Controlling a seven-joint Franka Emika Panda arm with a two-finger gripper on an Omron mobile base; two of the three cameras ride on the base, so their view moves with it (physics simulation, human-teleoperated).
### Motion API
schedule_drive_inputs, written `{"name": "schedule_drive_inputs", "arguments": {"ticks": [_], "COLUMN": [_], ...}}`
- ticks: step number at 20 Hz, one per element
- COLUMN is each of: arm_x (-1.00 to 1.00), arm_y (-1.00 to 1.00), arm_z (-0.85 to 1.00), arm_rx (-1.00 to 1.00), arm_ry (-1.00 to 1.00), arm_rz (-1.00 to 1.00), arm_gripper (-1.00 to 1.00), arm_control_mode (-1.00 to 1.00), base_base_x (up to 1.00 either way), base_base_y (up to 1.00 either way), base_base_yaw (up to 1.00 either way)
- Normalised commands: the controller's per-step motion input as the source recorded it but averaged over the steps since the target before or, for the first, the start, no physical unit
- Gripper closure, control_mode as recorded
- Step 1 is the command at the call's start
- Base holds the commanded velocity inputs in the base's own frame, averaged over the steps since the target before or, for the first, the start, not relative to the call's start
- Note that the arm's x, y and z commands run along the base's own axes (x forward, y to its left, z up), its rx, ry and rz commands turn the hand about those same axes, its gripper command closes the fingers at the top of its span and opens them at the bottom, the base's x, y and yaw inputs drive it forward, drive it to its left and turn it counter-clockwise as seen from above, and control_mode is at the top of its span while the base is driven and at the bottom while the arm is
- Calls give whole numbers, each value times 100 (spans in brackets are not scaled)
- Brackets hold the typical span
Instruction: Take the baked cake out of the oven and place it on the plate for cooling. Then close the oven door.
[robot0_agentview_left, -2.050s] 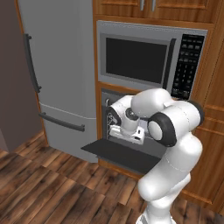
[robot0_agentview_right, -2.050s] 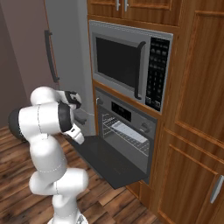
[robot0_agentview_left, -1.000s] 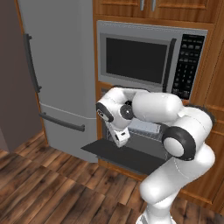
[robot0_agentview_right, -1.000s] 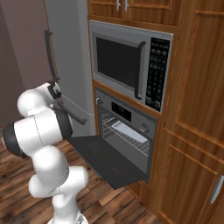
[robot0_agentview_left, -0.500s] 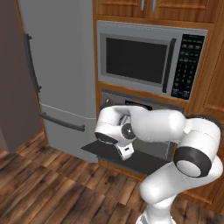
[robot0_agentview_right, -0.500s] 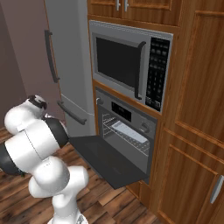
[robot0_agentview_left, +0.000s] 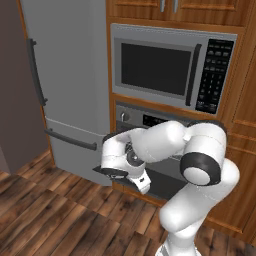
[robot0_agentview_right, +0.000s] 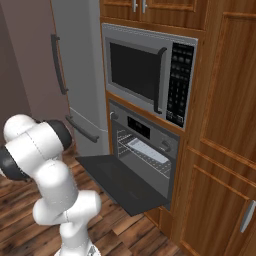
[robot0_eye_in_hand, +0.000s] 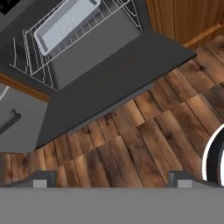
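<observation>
Gripper (robot0_eye_in_hand: 109, 177) jaws spread wide, nothing between them, tips low over the wood floor (robot0_eye_in_hand: 144, 144) in front of the oven door (robot0_eye_in_hand: 113, 83). Door dropped flat, fully open. Oven (robot0_agentview_right: 145, 150) cavity shows a grey pan (robot0_eye_in_hand: 65, 19), probably the cake's, on the wire rack (robot0_eye_in_hand: 30, 52). Microwave (robot0_agentview_right: 147, 70) above, fridge (robot0_agentview_left: 65, 75) beside.
</observation>
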Motion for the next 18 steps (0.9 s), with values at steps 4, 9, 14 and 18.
{"name": "schedule_drive_inputs", "arguments": {"ticks": [4,9,14,18], "arm_x": [0,2,18,7], "arm_y": [30,12,13,16], "arm_z": [-32,-44,-44,-80], "arm_rx": [-28,-29,-28,-42], "arm_ry": [24,-6,-11,0], "arm_rz": [0,0,0,0], "arm_gripper": [-100,-100,-100,-100], "arm_control_mode": [-100,-100,-100,-100], "base_base_x": [0,0,0,0], "base_base_y": [0,0,0,0], "base_base_yaw": [0,0,0,0]}}
